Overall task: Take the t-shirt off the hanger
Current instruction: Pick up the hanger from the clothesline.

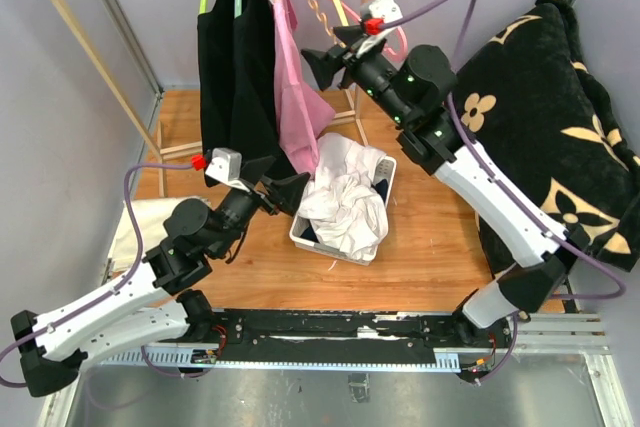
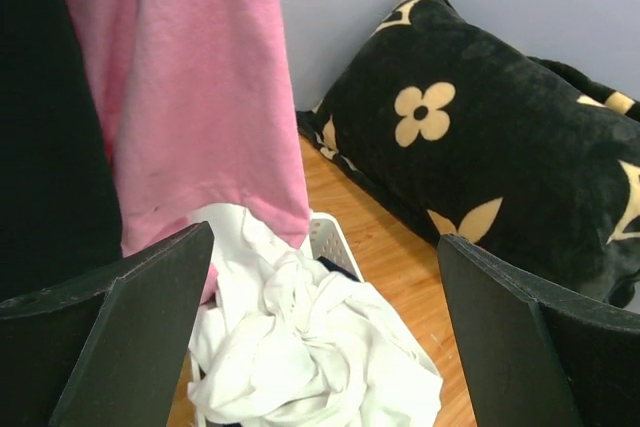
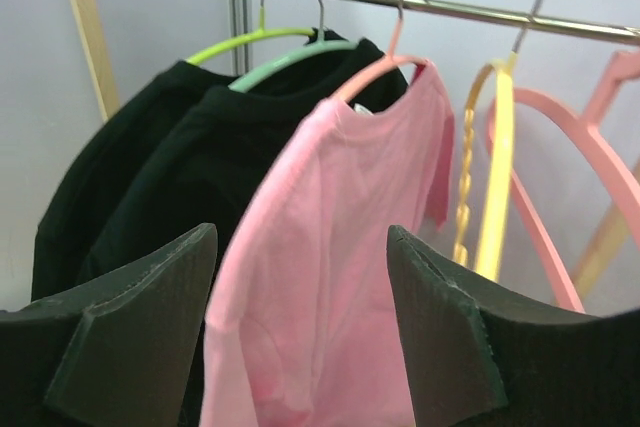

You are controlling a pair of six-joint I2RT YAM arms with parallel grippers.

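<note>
**Pink t-shirt on hanger, both grippers empty**

Item: pink t-shirt (image 3: pixel 330 277), hung on a salmon hanger (image 3: pixel 380 72) at the middle of the metal rail (image 3: pixel 450 5), with two black t-shirts (image 1: pixel 235 67) toward the rail's left end.

Right gripper (image 3: pixel 300 237): jaws partly spread, nothing held. It is raised to shoulder height of the pink t-shirt, just in front of it and apart from it.

Left gripper (image 2: pixel 325 247): jaws spread wide, nothing held. It is placed low, near the shirt's hem and beside the white basket (image 1: pixel 330 250) of white laundry (image 1: pixel 340 197).
</note>
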